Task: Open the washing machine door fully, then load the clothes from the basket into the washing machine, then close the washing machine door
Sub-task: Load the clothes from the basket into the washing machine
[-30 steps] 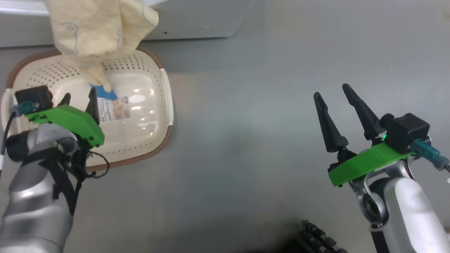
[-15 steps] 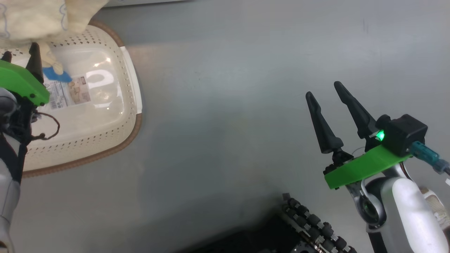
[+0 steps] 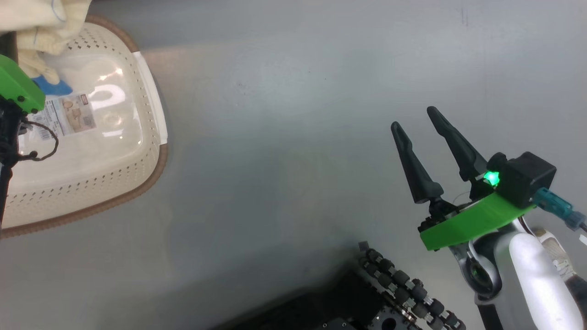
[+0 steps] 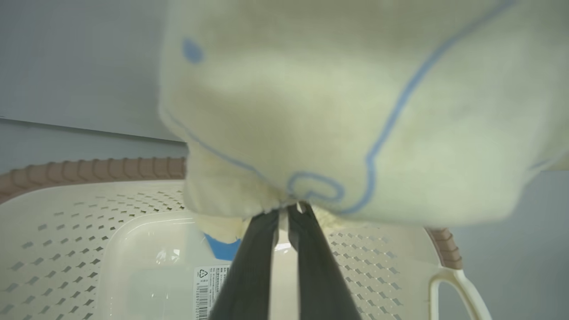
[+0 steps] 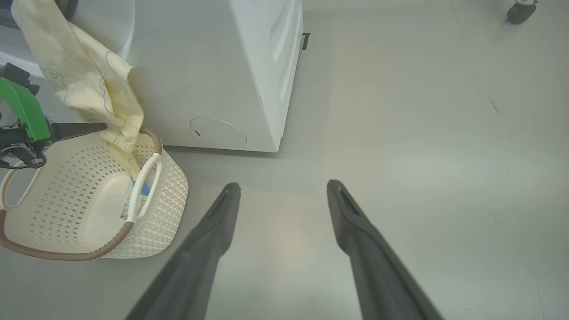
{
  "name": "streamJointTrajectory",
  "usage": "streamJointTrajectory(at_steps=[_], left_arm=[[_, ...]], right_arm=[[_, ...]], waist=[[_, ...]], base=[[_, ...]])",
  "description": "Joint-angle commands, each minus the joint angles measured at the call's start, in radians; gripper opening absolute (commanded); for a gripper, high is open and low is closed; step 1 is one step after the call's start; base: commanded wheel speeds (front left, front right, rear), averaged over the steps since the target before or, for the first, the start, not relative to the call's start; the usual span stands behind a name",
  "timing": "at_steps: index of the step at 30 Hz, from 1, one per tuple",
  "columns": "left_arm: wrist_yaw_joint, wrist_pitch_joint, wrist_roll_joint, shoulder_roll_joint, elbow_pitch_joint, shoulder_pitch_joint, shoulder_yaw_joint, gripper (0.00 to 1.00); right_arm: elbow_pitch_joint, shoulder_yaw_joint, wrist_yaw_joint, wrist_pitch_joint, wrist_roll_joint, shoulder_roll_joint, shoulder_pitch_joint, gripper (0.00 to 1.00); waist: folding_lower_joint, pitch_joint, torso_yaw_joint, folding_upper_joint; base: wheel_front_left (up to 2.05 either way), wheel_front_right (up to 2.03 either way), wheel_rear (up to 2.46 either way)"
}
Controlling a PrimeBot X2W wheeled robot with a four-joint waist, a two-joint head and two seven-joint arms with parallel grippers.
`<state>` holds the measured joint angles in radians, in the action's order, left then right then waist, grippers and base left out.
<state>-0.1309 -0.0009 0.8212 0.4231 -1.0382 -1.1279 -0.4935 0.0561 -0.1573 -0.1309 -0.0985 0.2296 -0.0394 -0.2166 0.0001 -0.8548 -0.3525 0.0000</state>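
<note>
Loading step, by my read: left claw was pinched nearly shut on a low fold of the pale-yellow garment, cloth bunched at the fingertips. Garment hung over the far end of the basket, against the front of the washing machine. Its top ran out of frame upward, so couldn't tell whether any of it was in the drum. Lower end dangled down to the basket floor at the label's blue patch; basket floor otherwise bare. Right claw was spread wide, holding nothing, hovering over the floor well apart from the basket. Next move, likely: lift the pinched fold up toward the drum opening, high enough for the lower end to clear the brown rim without dragging the basket along. Door position couldn't be judged, so worth confirming it's fully open first. Floor was smooth grey, slightly glossy, lightly scuffed; basket sat directly on it, just in front of the machine. Black roller wheel of the base showed at the bottom edge, and a castor stood far off in a corner.
</note>
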Motion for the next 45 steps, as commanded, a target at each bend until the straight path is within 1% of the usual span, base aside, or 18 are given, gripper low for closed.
streamJointTrajectory(at_steps=[1, 7, 17, 20, 23, 26, 31, 38, 41, 45], left_arm=[[0.000, -0.010, 0.008, 0.050, 0.020, -0.020, 0.007, 0.00], [0.000, -0.004, 0.067, 0.038, 0.020, -0.007, -0.040, 0.00], [0.000, 0.030, 0.137, 0.000, 0.072, 0.023, -0.150, 0.00], [0.000, 0.028, 0.147, -0.001, 0.088, 0.032, -0.170, 0.00], [0.000, 0.019, 0.162, 0.008, 0.134, 0.047, -0.210, 0.00], [0.000, 0.023, 0.168, 0.023, 0.180, 0.054, -0.239, 0.00], [0.000, 0.036, 0.170, 0.063, 0.274, 0.054, -0.277, 0.00], [0.001, 0.093, 0.180, 0.137, 0.434, 0.025, -0.285, 0.00], [0.019, 0.129, 0.177, 0.171, 0.505, 0.000, -0.279, 0.00], [0.062, 0.181, 0.161, 0.217, 0.591, -0.040, -0.273, 0.00]], right_arm=[[0.025, -0.010, 0.000, -0.016, 0.011, -0.011, 0.027, 1.00], [0.009, 0.006, 0.000, -0.022, 0.012, -0.011, 0.022, 1.00], [-0.002, 0.036, 0.000, -0.012, -0.002, -0.011, 0.002, 1.00], [-0.007, 0.040, 0.000, -0.011, -0.004, -0.011, -0.001, 1.00], [-0.019, 0.050, 0.000, -0.009, -0.004, -0.011, -0.003, 1.00], [-0.029, 0.059, 0.000, -0.007, -0.006, -0.011, -0.001, 1.00], [-0.047, 0.068, 0.000, -0.002, -0.010, -0.011, 0.006, 1.00], [-0.072, 0.066, 0.000, -0.004, -0.001, -0.011, 0.011, 1.00], [-0.087, 0.058, 0.000, -0.011, 0.010, -0.011, 0.009, 1.00], [-0.112, 0.044, 0.000, -0.029, 0.030, -0.011, 0.005, 1.00]], waist=[[-0.0001, -0.002, 0.000, 0.0000], [-0.0001, 0.014, 0.024, 0.0000], [-0.0001, 0.059, 0.104, 0.0000], [-0.0001, 0.073, 0.118, 0.0000], [-0.0001, 0.105, 0.143, 0.0000], [-0.0001, 0.132, 0.161, 0.0000], [-0.0001, 0.184, 0.187, 0.0000], [-0.0001, 0.252, 0.204, 0.0000], [-0.0001, 0.273, 0.199, 0.0000], [-0.0001, 0.287, 0.180, 0.0000]], base=[[0.00, 0.00, 0.00], [0.00, 0.00, 0.00], [0.00, 0.00, 0.00], [0.00, 0.00, 0.00], [0.00, 0.00, 0.00], [0.00, 0.00, 0.00], [0.00, 0.00, 0.00], [0.00, 0.00, 0.00], [0.00, 0.00, 0.00], [0.00, 0.00, 0.00]])
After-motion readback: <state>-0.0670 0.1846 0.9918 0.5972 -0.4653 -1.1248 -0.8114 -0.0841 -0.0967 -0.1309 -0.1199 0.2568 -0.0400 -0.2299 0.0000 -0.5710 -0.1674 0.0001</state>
